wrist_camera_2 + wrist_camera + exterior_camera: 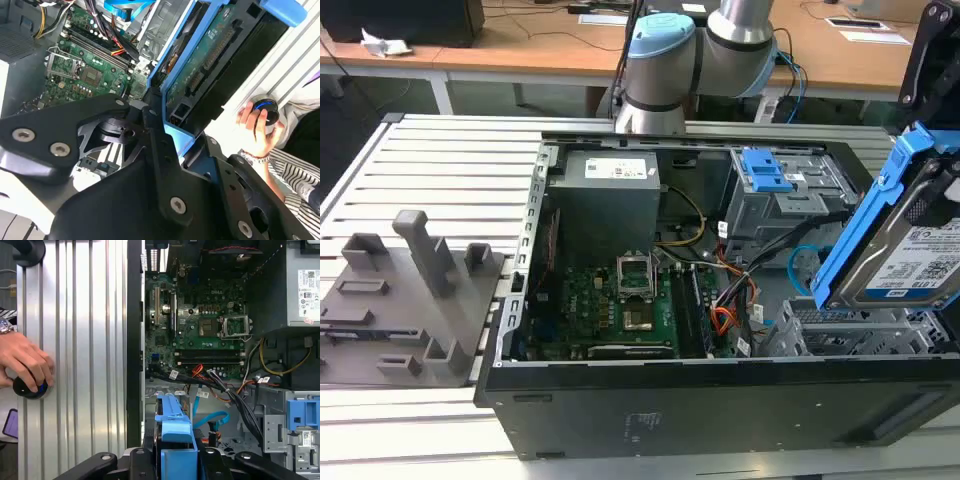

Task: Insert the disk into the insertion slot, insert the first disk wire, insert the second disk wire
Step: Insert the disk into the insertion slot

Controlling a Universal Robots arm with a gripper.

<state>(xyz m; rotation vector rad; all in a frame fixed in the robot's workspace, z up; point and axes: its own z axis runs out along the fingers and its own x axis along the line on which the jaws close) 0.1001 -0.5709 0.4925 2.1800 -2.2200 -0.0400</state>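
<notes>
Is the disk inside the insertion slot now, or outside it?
Outside. The disk hangs tilted above the insertion slot, clamped in the gripper.

- case [720, 400] on the worktop [450, 170], open at the top.
- board [620, 300] flat in the case, toward the exterior view's left; power box [605, 195] behind it.
- cage [785, 200] in the case's far corner at the exterior view's right; slot [840, 335] before it.
- wires [730, 300] between board and slot.
- disk [920, 260] tilted, above the slot.
- fixture [410, 290] on the worktop, beside the case at the exterior view's left.
- arm base [660, 70] behind the case.
- a hand [25, 360] on a knob [31, 388] at the worktop's edge.
</notes>
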